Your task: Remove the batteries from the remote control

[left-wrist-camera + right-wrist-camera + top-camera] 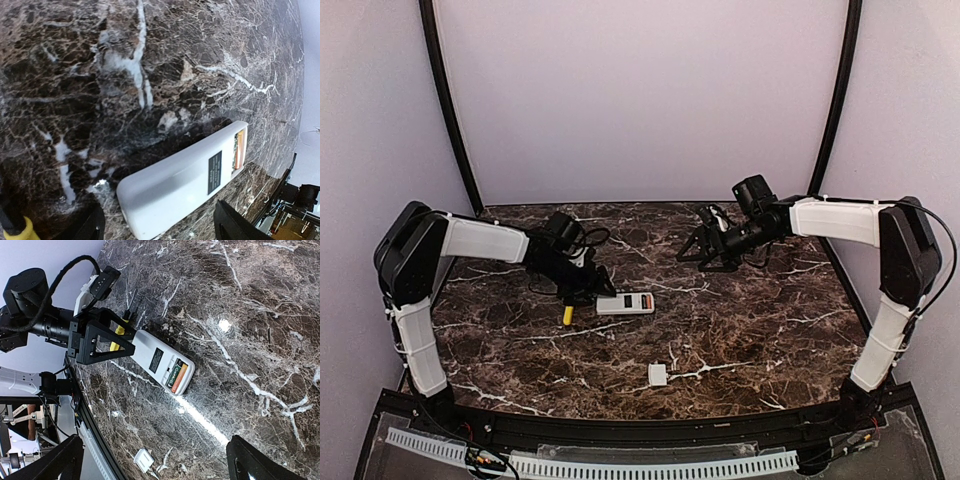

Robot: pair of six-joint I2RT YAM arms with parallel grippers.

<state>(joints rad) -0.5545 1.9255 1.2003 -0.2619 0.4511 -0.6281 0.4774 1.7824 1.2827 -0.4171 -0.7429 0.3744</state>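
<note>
The white remote control [625, 304] lies flat on the marble table with its back up and its compartment open. An orange-red battery [179, 378] and a dark green battery [171, 373] sit side by side in that compartment. In the left wrist view the remote [180, 185] shows with the orange battery [240, 149] at its far end. My left gripper [600, 288] is open, its fingers [235, 225] standing wide on either side of the remote's closed end. My right gripper [705, 252] is open and empty, above the table, behind and to the right of the remote.
A yellow-handled screwdriver [567, 315] lies just left of the remote, under my left gripper. The small white square cover piece [658, 375] lies near the front edge; it also shows in the right wrist view [143, 460]. Black rails run along the front.
</note>
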